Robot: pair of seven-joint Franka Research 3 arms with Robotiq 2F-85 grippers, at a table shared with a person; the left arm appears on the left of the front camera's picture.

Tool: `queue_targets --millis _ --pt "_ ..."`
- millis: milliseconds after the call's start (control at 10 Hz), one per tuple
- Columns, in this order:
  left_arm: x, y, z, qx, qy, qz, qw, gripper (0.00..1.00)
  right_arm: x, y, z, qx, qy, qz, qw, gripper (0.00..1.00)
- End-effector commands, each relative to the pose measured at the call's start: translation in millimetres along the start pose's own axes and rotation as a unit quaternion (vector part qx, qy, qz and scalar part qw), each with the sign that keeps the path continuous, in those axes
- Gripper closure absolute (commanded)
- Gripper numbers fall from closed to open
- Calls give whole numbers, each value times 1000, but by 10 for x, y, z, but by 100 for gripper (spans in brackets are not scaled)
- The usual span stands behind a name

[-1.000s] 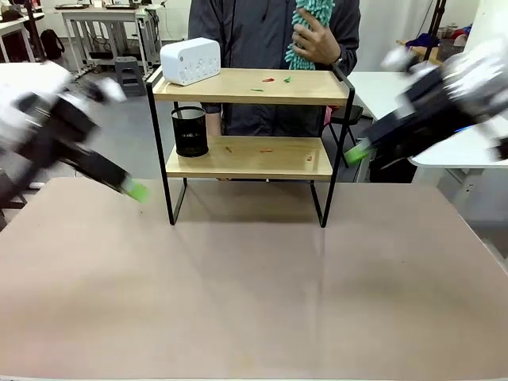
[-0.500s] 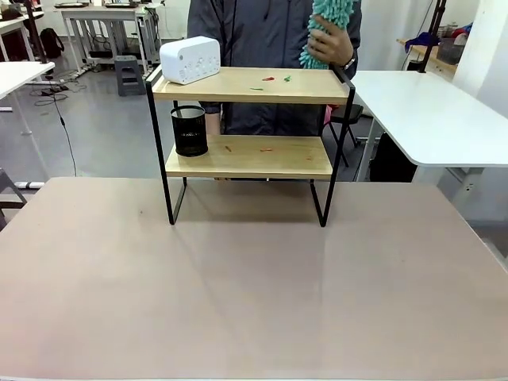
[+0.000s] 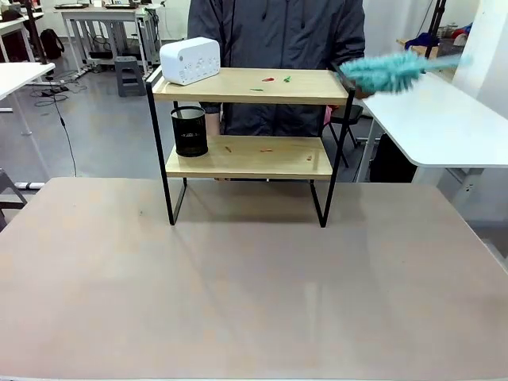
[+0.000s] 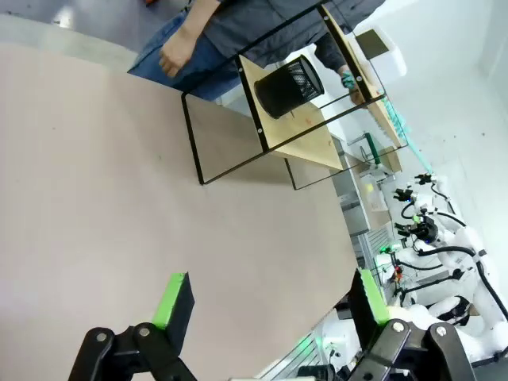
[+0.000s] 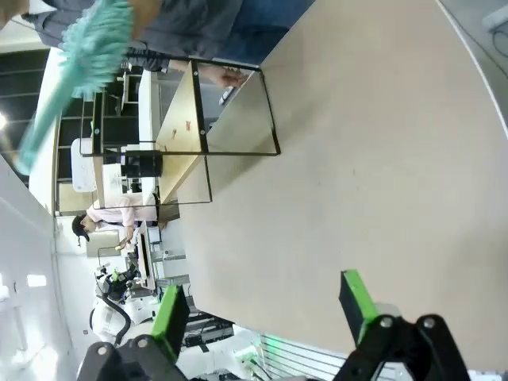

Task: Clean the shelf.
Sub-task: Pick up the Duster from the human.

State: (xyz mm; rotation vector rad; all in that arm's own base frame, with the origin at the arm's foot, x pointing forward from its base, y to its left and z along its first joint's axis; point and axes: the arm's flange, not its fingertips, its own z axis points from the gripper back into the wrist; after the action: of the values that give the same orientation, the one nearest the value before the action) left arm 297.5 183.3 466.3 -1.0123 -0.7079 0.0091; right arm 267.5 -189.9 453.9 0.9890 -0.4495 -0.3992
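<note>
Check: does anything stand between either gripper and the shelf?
Nothing visible. Bare table lies between the open left gripper, the open right gripper and the shelf. A white box and black mesh cup occupy its boards.

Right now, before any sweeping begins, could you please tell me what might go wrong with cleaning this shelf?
The white box sits at the left end of the shelf on its top board; a sweep of the teal duster could push it off. The light-looking black mesh cup on the lower board might tip likewise. The small red and green scraps on both boards may scatter onto the table rather than be gathered.
</note>
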Motion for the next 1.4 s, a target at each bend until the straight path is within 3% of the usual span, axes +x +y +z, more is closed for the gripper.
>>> queue_targets --millis 0,500,700,800,900,1100,1300 --pt "-21 75 50 -7 -15 -11 1000 0 -8 -64 87 14 -12 5 1000 0" --pt "-21 75 50 -7 -15 -11 1000 0 -32 -61 95 2 -8 -10 1000 0" --pt "-21 75 50 -7 -15 -11 1000 0 435 377 -241 59 10 -63 996 0" --pt "-21 75 50 -7 -15 -11 1000 0 677 572 -469 52 30 -125 990 0" --pt "-21 75 50 -7 -15 -11 1000 0 872 721 -735 71 37 -147 986 0" --pt "-21 75 50 -7 -15 -11 1000 0 1157 882 -1219 73 65 -166 981 0" --pt "-21 75 50 -7 -15 -11 1000 0 1369 959 -1513 93 62 -184 976 0"
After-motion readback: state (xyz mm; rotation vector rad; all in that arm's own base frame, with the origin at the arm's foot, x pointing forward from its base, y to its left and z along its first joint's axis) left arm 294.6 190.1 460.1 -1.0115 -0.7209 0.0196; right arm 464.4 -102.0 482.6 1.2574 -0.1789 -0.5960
